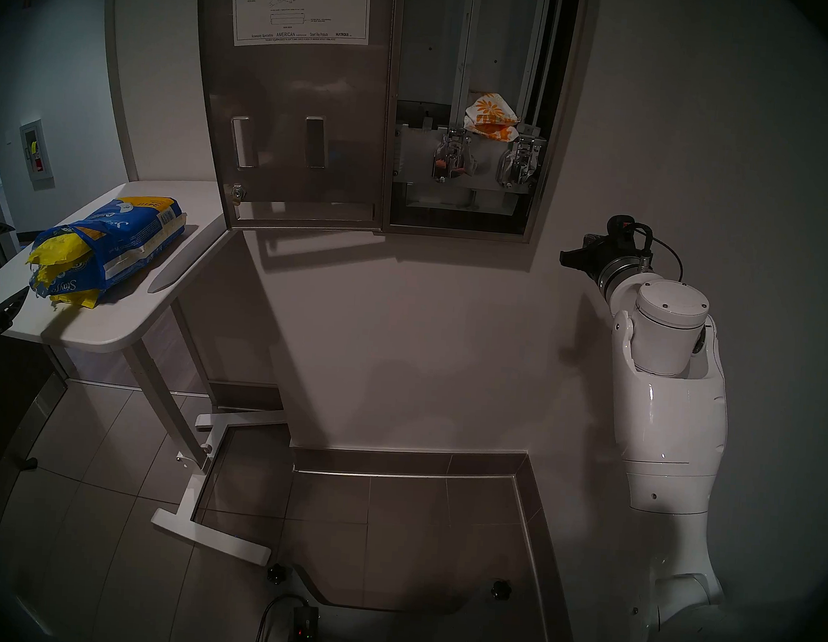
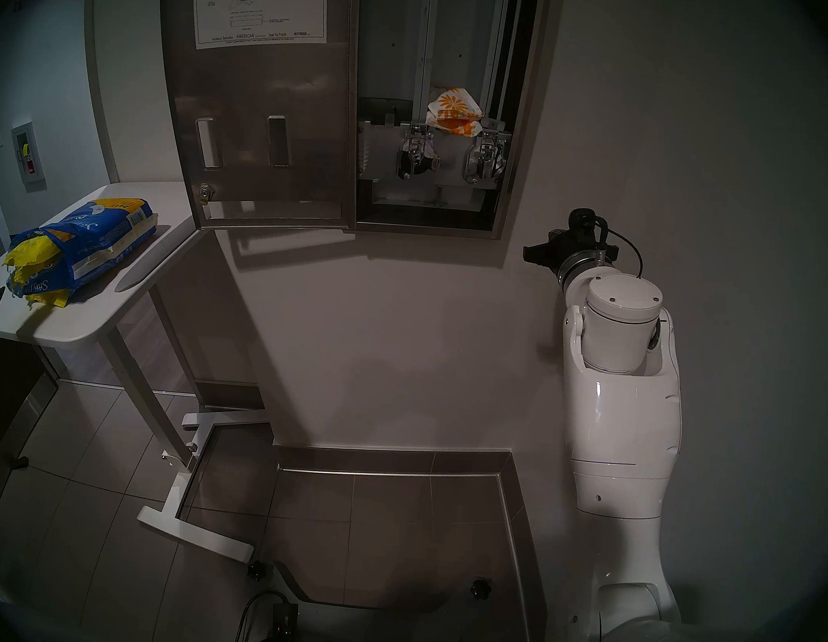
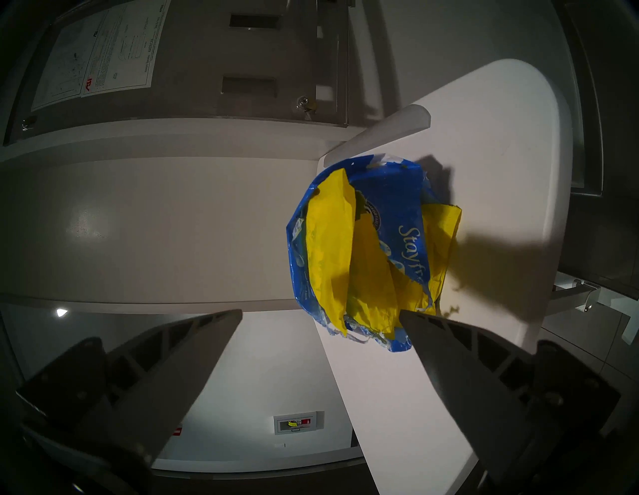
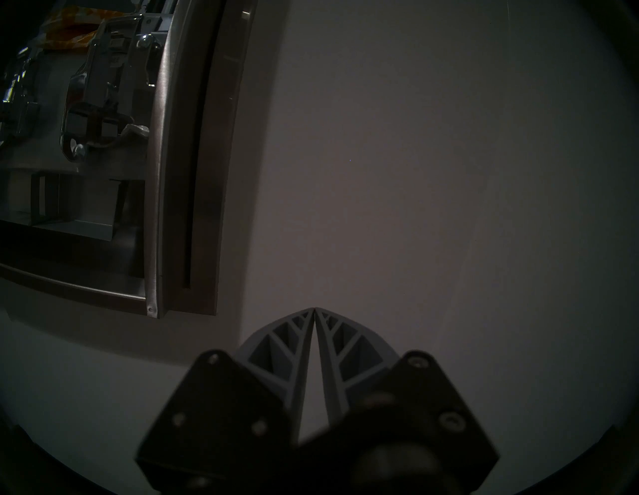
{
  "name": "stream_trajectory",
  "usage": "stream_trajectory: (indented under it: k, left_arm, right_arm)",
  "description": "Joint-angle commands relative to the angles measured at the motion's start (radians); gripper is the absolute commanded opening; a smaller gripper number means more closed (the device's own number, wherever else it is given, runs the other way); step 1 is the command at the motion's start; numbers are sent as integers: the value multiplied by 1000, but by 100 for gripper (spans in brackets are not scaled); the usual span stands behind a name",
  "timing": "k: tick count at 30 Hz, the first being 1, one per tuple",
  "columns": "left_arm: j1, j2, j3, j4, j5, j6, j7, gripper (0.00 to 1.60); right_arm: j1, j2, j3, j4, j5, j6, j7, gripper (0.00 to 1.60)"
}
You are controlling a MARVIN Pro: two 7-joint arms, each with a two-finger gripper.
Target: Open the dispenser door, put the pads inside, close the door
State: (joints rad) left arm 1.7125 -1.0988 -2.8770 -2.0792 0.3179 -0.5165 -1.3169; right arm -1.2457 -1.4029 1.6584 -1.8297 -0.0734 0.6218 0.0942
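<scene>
From the head views, the dispenser door (image 1: 291, 94) stands swung fully open to the left of its cabinet (image 1: 557, 127), its inner face outward with the white instruction sheet (image 1: 302, 2) at the top. Inside the cabinet, two white packets with orange flowers (image 1: 492, 115) lie above the chrome mechanisms. The white counter (image 1: 108, 326) sits left of the door and carries a torn blue plastic bag (image 1: 129, 239); the pads (image 1: 57, 251), in yellow wrappers, spill from its near open end. The right hand (image 1: 567, 258) hangs near the wall, below and to the right of the cabinet, well apart from the pads

In the left wrist view, the left hand (image 3: 320, 313) is spread wide and empty, its fingers (image 3: 449, 359) framing the bag's mouth, one tip overlapping the bag's edge in the picture; whether it touches I cannot tell. The pads (image 3: 332, 242) sit bunched inside the bag (image 3: 390, 193)

In the right wrist view, the right hand (image 4: 314, 308) has its tips pressed together on nothing, facing bare wall, with the cabinet's steel frame (image 4: 162, 173) to the left
</scene>
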Motion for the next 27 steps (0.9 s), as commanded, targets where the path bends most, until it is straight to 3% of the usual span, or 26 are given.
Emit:
stream_trajectory:
  k: [1, 13, 14, 27]
  left_arm:
    - [-20, 11, -3, -2, 18, 21, 15, 160]
    - [-69, 19, 25, 14, 49, 98, 48, 160]
    - [-71, 15, 25, 7, 38, 130, 38, 160]
    - [-70, 17, 27, 5, 40, 146, 38, 160]
  right_arm:
    - [10, 1, 0, -13, 2, -4, 2, 51]
    - [10, 2, 0, -13, 3, -4, 2, 51]
    - [10, 2, 0, -13, 3, -4, 2, 51]
    - [10, 2, 0, -13, 4, -4, 2, 51]
